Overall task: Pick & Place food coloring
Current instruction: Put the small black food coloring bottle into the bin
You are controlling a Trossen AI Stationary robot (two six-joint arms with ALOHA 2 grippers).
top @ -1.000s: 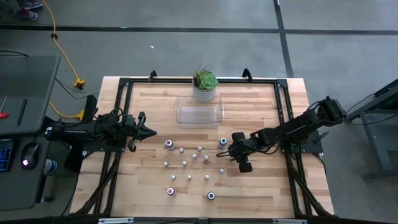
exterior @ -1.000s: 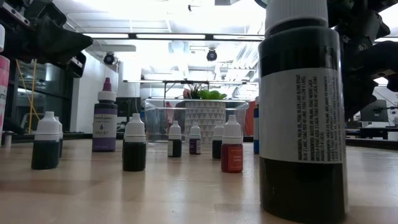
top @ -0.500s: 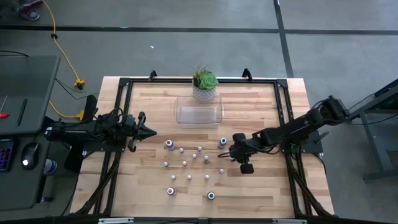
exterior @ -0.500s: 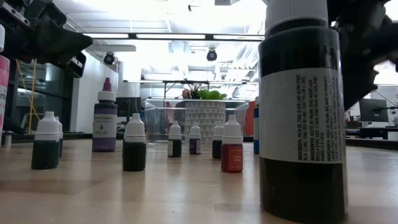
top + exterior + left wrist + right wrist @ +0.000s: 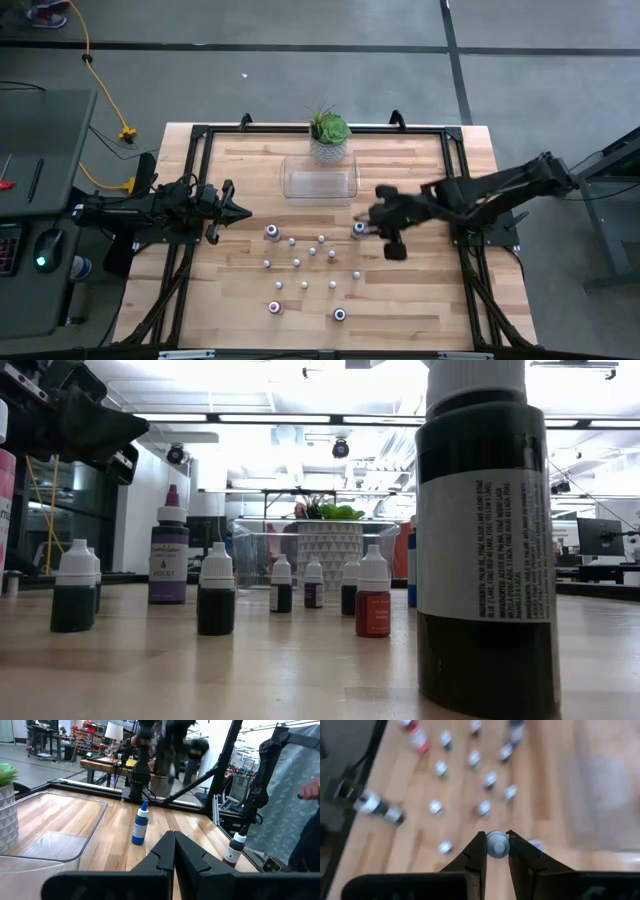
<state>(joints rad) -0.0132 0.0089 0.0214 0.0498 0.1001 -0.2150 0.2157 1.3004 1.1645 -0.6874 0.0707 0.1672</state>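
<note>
The food coloring bottles stand upright in loose rows on the wooden table; in the low view a violet one and a large dark one stand out. My right gripper hovers over the right end of the rows, next to a blue-capped bottle, and is shut on one small bottle. My left gripper waits shut at the table's left side, left of the rows, with its fingers together. My right gripper pinches a small pale-capped bottle between its two fingers, which sit on either side of its round top. The fingers point down from above. The bottle is lifted clear of the table, with the other bottles far below it.
A clear rectangular tray lies at the far middle of the table, with a potted green plant just beyond it. A black frame runs around the table's edge. The near right part of the table holds no bottles.
My right gripper has risen and moved toward the far edge and the tray, leaving the low view, where it showed at the upper right before. The standing bottles and my left arm have kept still.
</note>
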